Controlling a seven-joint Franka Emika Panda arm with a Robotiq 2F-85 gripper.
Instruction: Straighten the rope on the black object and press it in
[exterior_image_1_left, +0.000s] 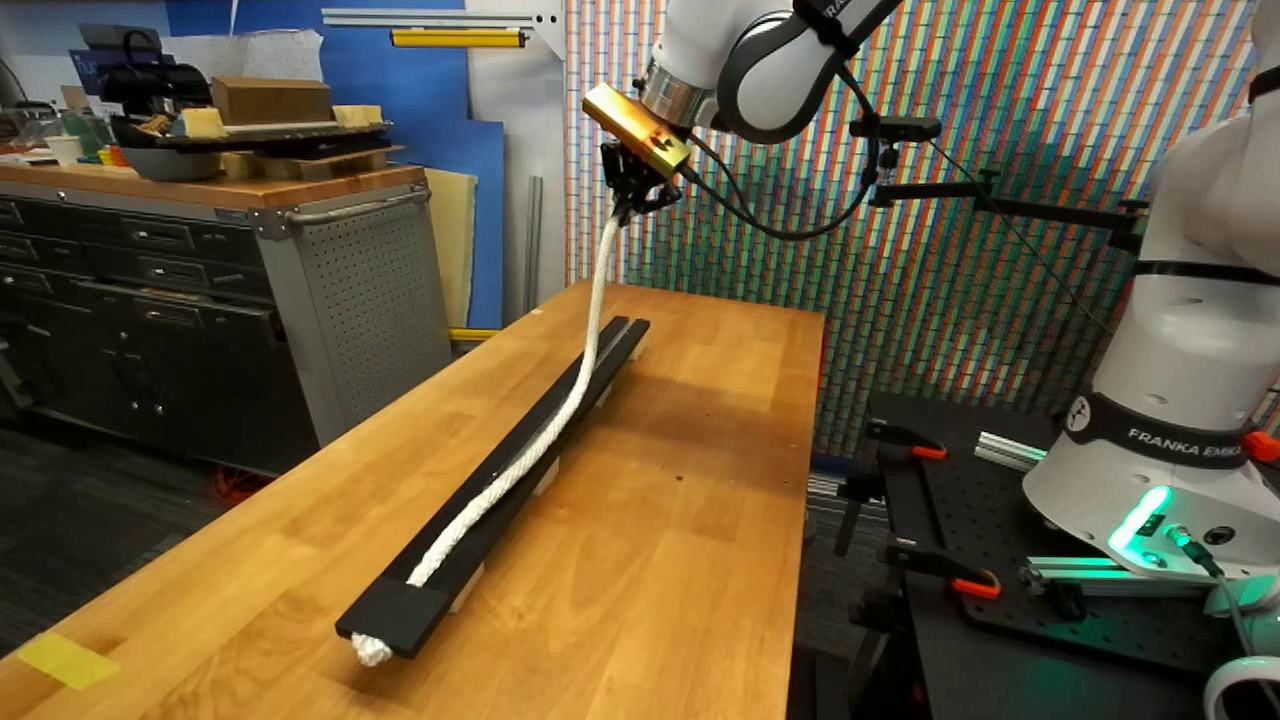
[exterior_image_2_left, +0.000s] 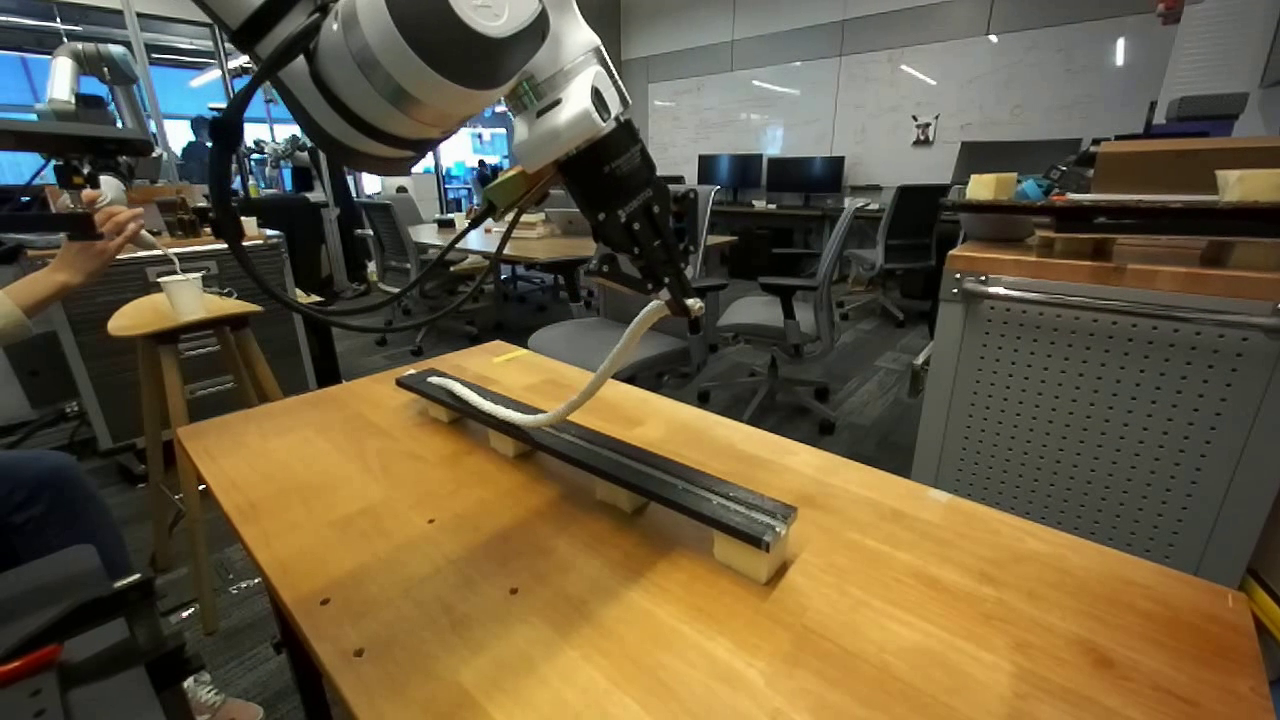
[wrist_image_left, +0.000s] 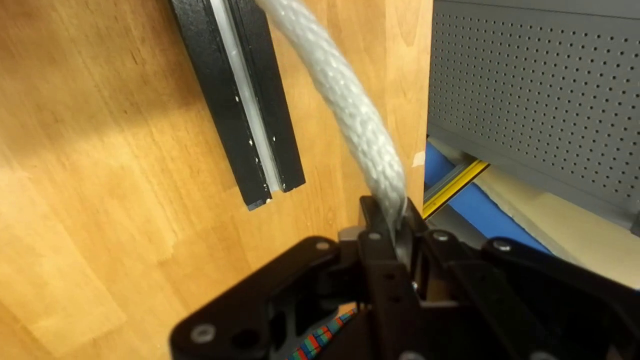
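Note:
The white rope (exterior_image_1_left: 597, 285) has one end pinched in my gripper (exterior_image_1_left: 624, 212), high above the far part of the black object (exterior_image_1_left: 400, 610). From there the rope (exterior_image_2_left: 612, 368) sags in a curve onto the near half of the bar. Its opposite end passes under a flat black piece and pokes out at the bar's near tip. In the wrist view the bar's end (wrist_image_left: 220, 100) lies left of the rope (wrist_image_left: 345, 95), its pale groove bare. The fingers of my gripper (wrist_image_left: 392, 215) are closed around the rope's tip, partly hiding it.
Pale wooden blocks (exterior_image_2_left: 750, 557) prop the bar above the wooden table (exterior_image_1_left: 700, 480). A grey tool cabinet (exterior_image_1_left: 370, 280) stands past one long table edge. A person's hand (exterior_image_2_left: 95, 240) shows beyond the table, near a stool (exterior_image_2_left: 190, 318) with a cup.

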